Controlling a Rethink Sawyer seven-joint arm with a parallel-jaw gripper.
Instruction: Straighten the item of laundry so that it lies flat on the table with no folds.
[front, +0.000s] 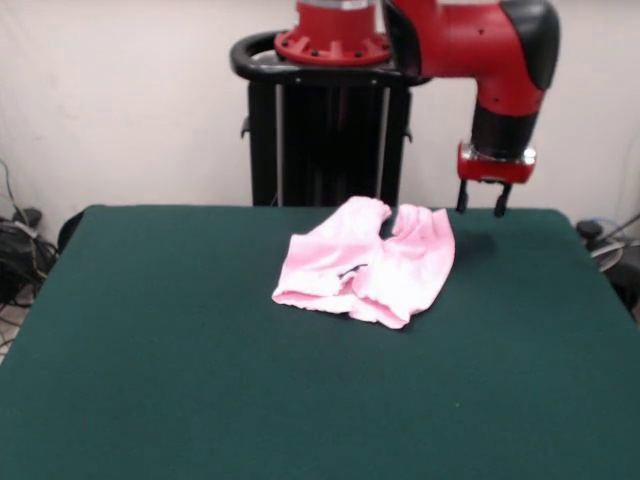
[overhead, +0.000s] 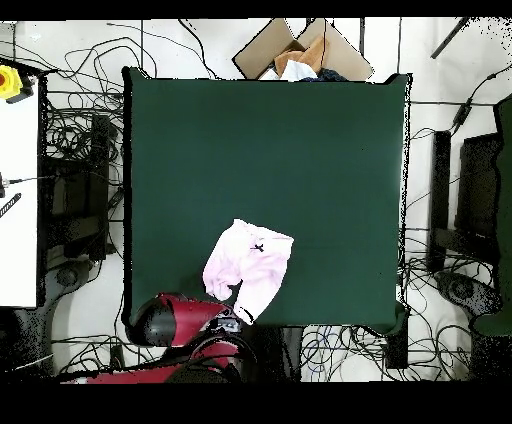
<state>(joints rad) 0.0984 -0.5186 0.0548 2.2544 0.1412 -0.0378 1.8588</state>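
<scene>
The pale pink pants (front: 370, 262) lie rumpled on the dark green table (front: 200, 380), toward its far side. Their two short legs point at the pedestal, and a small dark bow shows near the middle. The waist edge is bunched and folded. My gripper (front: 482, 203) hangs open and empty just right of the pants, over the table's far edge, not touching them. In the overhead view the pants (overhead: 248, 268) lie near the bottom edge of the table (overhead: 300, 150), and the red arm (overhead: 185, 320) covers the gripper.
The black pedestal (front: 325, 130) stands behind the table. In the overhead view an open cardboard box (overhead: 300, 55) sits beyond the table's top edge, a white bench (overhead: 18, 200) stands at the left, and cables lie all around.
</scene>
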